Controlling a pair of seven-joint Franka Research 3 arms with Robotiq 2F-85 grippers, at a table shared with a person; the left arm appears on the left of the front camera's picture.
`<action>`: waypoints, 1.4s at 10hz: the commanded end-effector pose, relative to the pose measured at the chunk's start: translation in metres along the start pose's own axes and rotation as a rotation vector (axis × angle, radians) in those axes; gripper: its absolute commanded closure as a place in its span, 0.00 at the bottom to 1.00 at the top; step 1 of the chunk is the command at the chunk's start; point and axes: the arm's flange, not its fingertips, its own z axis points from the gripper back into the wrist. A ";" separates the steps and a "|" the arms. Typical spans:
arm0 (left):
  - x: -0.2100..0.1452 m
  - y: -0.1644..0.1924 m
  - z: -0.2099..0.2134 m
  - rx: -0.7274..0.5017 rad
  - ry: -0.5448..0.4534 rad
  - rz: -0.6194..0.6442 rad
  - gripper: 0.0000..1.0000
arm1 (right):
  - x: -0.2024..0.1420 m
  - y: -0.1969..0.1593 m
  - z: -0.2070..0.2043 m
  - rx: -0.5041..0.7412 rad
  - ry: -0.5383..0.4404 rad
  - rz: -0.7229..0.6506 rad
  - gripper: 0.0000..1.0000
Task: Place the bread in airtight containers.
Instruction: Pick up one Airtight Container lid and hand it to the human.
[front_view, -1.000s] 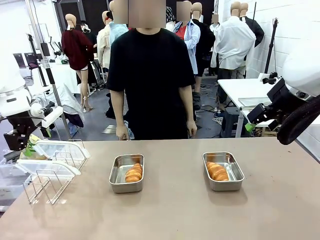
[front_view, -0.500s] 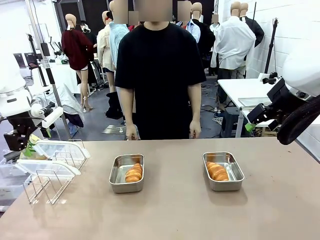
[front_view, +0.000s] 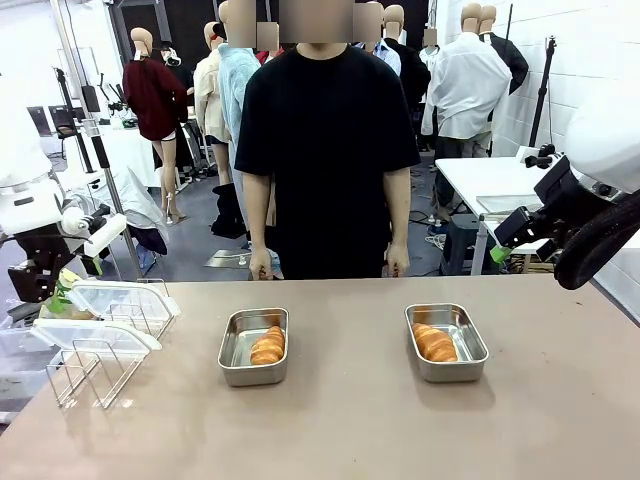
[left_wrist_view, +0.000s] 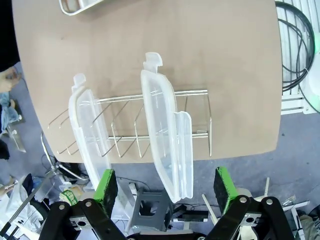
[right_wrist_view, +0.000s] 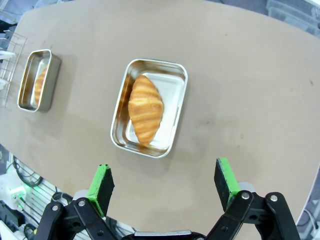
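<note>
We take the wire rack (front_view: 105, 350) at the left end of the tan worktop (front_view: 350, 430) as our mark.

Beyond the worktop's far edge, well to the right of the rack, we see a person (front_view: 325, 150) in a black tee. They stand upright with arms straight down and hands (front_view: 262, 265) hanging loose.

The left arm (front_view: 40, 225) is folded up off the worktop, just behind the rack. Its left end effector (left_wrist_view: 164, 175) looks down on the rack, fingers spread wide and gripping nothing.

The right arm (front_view: 590, 200) is raised off the far right corner, well apart from the rack. The right end effector (right_wrist_view: 162, 167) faces down at the worktop, its fingers also wide apart and empty.

Two clear lids (left_wrist_view: 165, 135) stand on edge in the rack's slots.

Near the rack's right side sits the nearer tin (front_view: 232, 350), uncovered, with the first roll (front_view: 267, 345) lying inside. The farther tin (front_view: 470, 340) sits well right of the rack, uncovered too, and the second roll (front_view: 433, 343) rests in it.
</note>
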 end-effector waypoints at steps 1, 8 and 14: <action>-0.008 -0.007 -0.016 -0.064 -0.060 -0.028 0.00 | 0.001 0.000 0.000 0.000 0.001 0.000 0.00; -0.025 -0.003 -0.056 -0.011 -0.113 -0.063 0.00 | 0.001 0.000 0.000 0.000 0.001 0.000 0.00; -0.026 0.013 -0.072 -0.032 -0.107 -0.042 0.00 | 0.001 0.000 0.000 0.000 0.001 0.000 0.00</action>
